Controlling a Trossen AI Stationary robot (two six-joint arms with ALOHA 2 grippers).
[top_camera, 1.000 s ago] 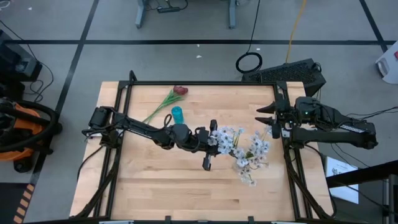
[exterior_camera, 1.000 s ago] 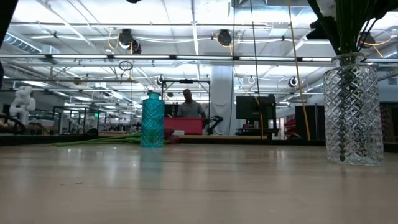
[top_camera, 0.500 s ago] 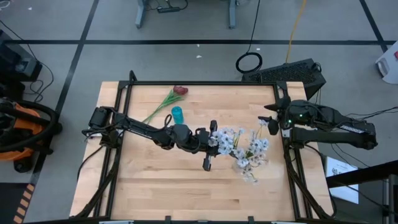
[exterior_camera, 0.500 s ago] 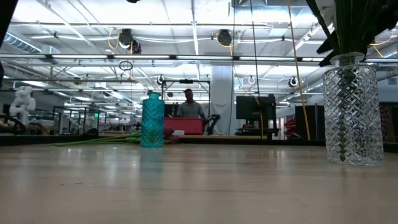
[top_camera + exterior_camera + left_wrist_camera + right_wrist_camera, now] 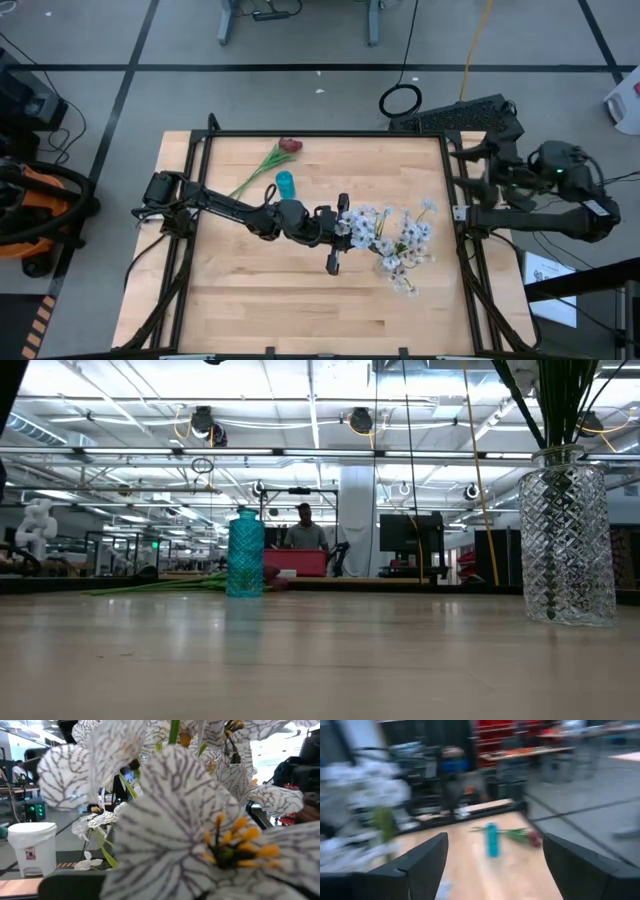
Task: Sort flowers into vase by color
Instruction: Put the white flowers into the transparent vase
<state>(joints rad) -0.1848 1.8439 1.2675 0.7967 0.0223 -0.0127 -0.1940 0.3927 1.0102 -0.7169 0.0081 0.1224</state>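
Note:
A bunch of white flowers (image 5: 395,238) stands with its stems in a clear cut-glass vase (image 5: 565,540) right of the table's middle. My left gripper (image 5: 345,228) reaches in level from the table's left, shut, right against the bunch. Its wrist view is mostly filled with veined white petals (image 5: 170,815). My right gripper (image 5: 470,170) hangs open and high over the table's right edge, with nothing between its fingers (image 5: 420,862). A dark red flower (image 5: 290,146) lies on the wood at the far left. Beside it stands a small teal vase (image 5: 285,184). My left gripper is shut at the left side of the white bunch, but the blossoms hide its fingertips in the high view and its wrist view shows mostly petals. Whether it touches a stem or a blossom I cannot tell.
Black frame rails (image 5: 462,260) run along the table's left and right sides. Bare wood (image 5: 280,300) lies along the near half. A black case (image 5: 470,115) sits on the floor beyond the far right corner. A person (image 5: 305,532) is in the room far behind.
My right gripper has drawn back from the white flowers toward the table's right edge and risen. Its dark shape has left the space above the clear vase in the low view. The bunch stays in the vase.

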